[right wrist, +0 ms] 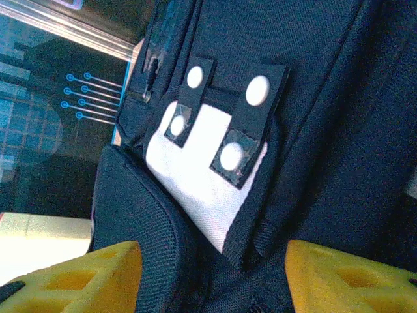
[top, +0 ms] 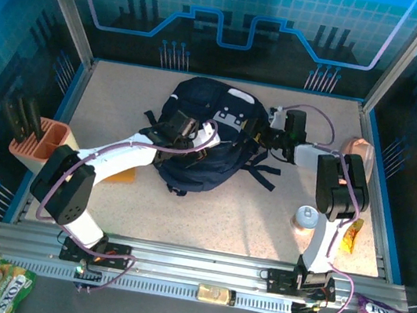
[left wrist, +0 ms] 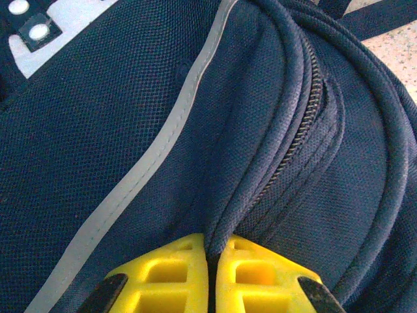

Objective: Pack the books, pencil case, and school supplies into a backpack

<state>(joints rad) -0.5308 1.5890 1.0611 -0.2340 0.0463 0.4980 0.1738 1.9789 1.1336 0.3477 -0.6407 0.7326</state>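
Dark navy backpack (top: pixel 206 96) slumped at the centre of the overhead frame, straps lying toward the lower right. On its middle part, the left gripper (top: pixel 179 126). In the left wrist view, yellow fingers (left wrist: pixel 169 274) pressed together on a fold of fabric just beside the zipper (left wrist: pixel 305 127) — how much cloth sits between them lost in the dark slit. Pale stripe (left wrist: pixel 150 169) running diagonally, cut off at lower left.

At the bag's right edge, the right gripper (top: pixel 273 139). In the right wrist view, fingers (right wrist: pixel 98 277) spread wide at the two lower corners, tips cropped by the bottom edge, either side of a padded edge and a white patch (right wrist: pixel 202 179) with four snaps — touching the cloth or not, impossible to tell.

Orange-yellow pad (top: pixel 127 177) left of the backpack, mostly covered by the left arm, only an edge showing. Pinkish-tan pencil case (top: pixel 362 149) at right, partly behind the right arm. Pink rack (top: pixel 36 143) with black pieces at far left. Small capped object (top: pixel 304 218) by the right arm, too blurred to name.
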